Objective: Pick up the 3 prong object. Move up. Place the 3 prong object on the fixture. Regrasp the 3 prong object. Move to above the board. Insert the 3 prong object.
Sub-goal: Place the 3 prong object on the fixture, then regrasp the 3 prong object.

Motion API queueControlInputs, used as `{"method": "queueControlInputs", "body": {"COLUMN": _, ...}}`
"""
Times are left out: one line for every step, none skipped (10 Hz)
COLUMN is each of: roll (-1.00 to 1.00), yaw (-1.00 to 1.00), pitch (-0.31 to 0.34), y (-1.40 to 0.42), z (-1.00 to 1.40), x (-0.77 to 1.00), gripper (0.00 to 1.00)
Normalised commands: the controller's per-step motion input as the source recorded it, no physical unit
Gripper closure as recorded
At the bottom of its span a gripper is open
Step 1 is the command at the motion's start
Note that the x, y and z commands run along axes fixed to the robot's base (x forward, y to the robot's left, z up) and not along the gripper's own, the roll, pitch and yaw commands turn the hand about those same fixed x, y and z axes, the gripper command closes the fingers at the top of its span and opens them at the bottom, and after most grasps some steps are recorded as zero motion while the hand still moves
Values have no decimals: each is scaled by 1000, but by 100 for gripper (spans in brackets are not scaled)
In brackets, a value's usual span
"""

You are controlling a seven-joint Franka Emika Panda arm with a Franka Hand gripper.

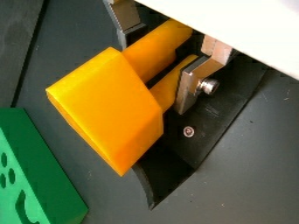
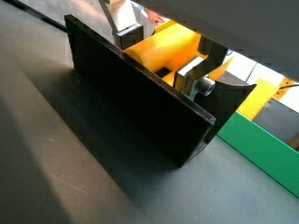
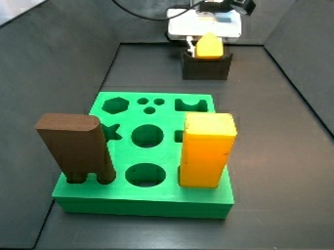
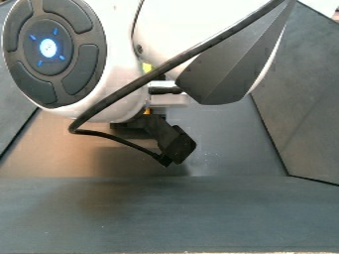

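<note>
- On the left of the near half of the worktop, in a side view, the tall brown block [image 3: 72, 146] stands in the board [image 3: 131, 200], which has open holes along its far edge.
- To its right the tall yellow-orange block [image 3: 208, 148] stands in the same board; neither is my piece.
- Far back and a little right of centre, my hand [image 3: 208, 39] hangs over the fixture [image 3: 206, 66], with the 3 prong object [image 3: 208, 46] resting on it.
- In a wrist view the 3 prong object [image 1: 111, 105] lies in the fixture's notch, and my silver fingers [image 1: 191, 83] sit against its narrower end. I judge them closed on it, though the contact itself is partly hidden.
- It looks like stiff, smooth plastic, light and not fragile, so I expect it to slip if pinched on a corner.
- I judge the round sides of the prongs the best place to hold, keeping the piece square for insertion.
</note>
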Motion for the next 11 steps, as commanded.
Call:
{"method": "queueControlInputs", "body": {"roll": 0, "yaw": 0, "pitch": 0, "y": -500, "z": -167, "x": 0, "gripper": 100}}
{"method": "queueControlInputs", "body": {"roll": 0, "yaw": 0, "pitch": 0, "y": 0, "z": 0, "x": 0, "gripper": 0}}
{"method": "queueControlInputs", "body": {"roll": -78, "yaw": 68, "pitch": -32, "y": 0, "z": 1000, "x": 0, "gripper": 0}}
{"method": "queueControlInputs", "body": {"roll": -74, "yaw": 72, "pitch": -26, "y": 0, "z": 1000, "x": -6, "gripper": 0}}
{"method": "queueControlInputs", "body": {"roll": -37, "yaw": 74, "pitch": -7, "y": -1, "z": 1000, "x": -29, "gripper": 0}}
{"method": "queueControlInputs", "body": {"roll": -5, "yaw": 70, "pitch": 9, "y": -7, "z": 1000, "x": -34, "gripper": 0}}
{"method": "queueControlInputs", "body": {"roll": 20, "yaw": 59, "pitch": 40, "y": -6, "z": 1000, "x": -43, "gripper": 0}}
{"method": "queueControlInputs", "body": {"roll": 29, "yaw": 47, "pitch": 66, "y": -3, "z": 824, "x": -39, "gripper": 0}}
{"method": "queueControlInputs", "body": {"roll": 38, "yaw": 33, "pitch": 87, "y": 0, "z": 644, "x": -33, "gripper": 0}}
{"method": "queueControlInputs", "body": {"roll": 45, "yaw": 17, "pitch": 103, "y": 0, "z": 464, "x": -26, "gripper": 0}}
{"method": "queueControlInputs", "body": {"roll": 46, "yaw": -11, "pitch": 108, "y": 0, "z": 224, "x": -25, "gripper": 0}}
